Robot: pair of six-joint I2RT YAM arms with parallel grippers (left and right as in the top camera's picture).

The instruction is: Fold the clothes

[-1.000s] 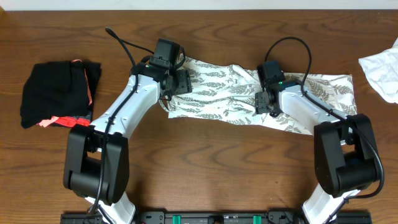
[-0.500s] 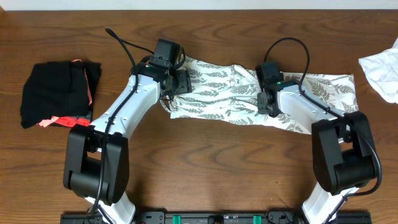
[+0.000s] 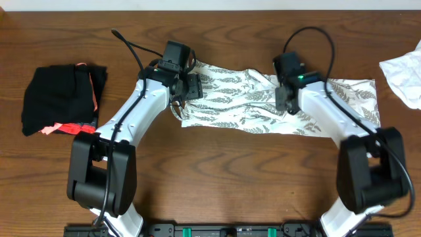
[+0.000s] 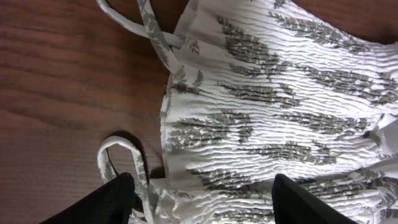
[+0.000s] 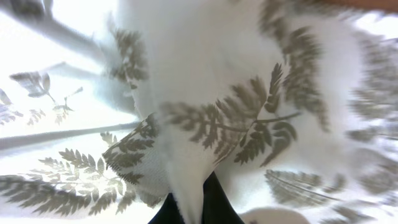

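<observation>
Item: thin white fern-print fabric dress (image 3: 237,108), on brown wood worktop (image 3: 217,171).
Left gripper (image 4: 202,190): spread, above strap end.
Right gripper (image 3: 283,105): pinching raised dress fold.

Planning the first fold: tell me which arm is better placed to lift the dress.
Right, probably. The right gripper is shut on a pinched fold of the dress, ready to lift. The left gripper stands open over the strap end, gripping nothing.
</observation>
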